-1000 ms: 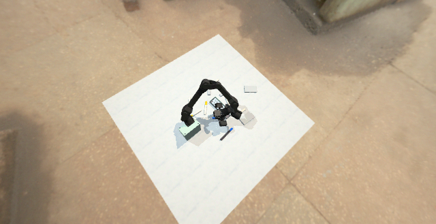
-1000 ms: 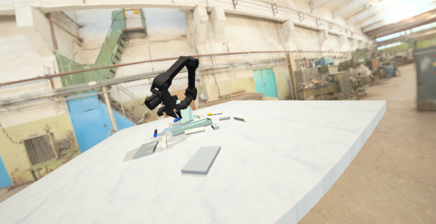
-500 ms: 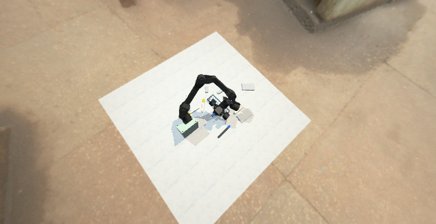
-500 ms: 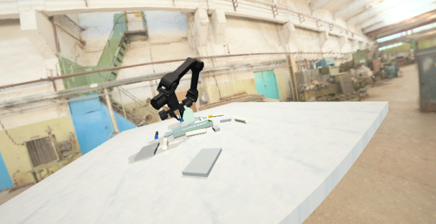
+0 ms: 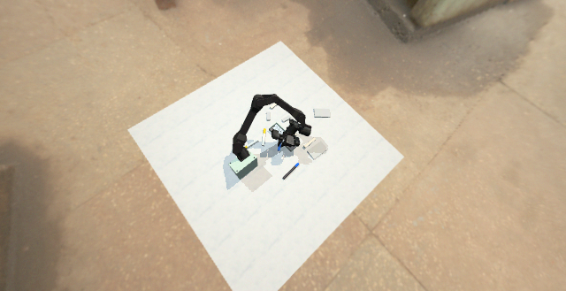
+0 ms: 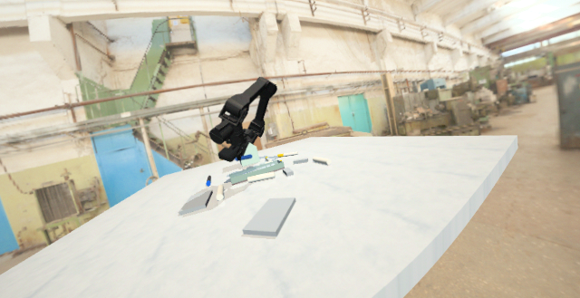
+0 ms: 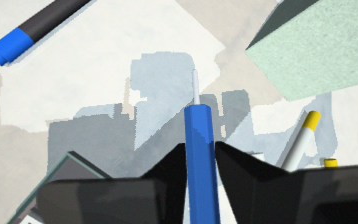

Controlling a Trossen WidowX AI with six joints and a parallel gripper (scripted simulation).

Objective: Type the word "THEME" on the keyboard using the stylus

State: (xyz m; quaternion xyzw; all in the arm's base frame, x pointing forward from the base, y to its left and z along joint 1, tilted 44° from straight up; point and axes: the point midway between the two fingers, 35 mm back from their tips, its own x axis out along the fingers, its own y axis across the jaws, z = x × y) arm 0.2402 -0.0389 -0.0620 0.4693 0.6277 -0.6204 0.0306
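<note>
The gripper point(image 7: 200, 150) is shut on the blue stylus point(image 7: 199, 125) point(image 5: 279, 148) point(image 6: 245, 157). The stylus's thin pale tip sticks out past the fingers in the wrist view and appears over the shadowed table, beside the keyboard rather than over its keys. The keyboard point(image 5: 277, 127) point(image 6: 256, 172) has a grey-green case and lies flat under the gripper. Only a corner of it shows at the lower left of the wrist view, and the arm covers much of it in the top view. Its single letters cannot be read here.
A black marker with a blue cap point(image 5: 290, 172) point(image 7: 50, 21) lies near the arm's pale green base block point(image 5: 243, 165) point(image 7: 320, 55). A white pen with a yellow end point(image 5: 264, 137) point(image 7: 301, 140) lies beside the keyboard. Grey slabs point(image 5: 322, 113) point(image 6: 270, 216) and several small blocks lie around.
</note>
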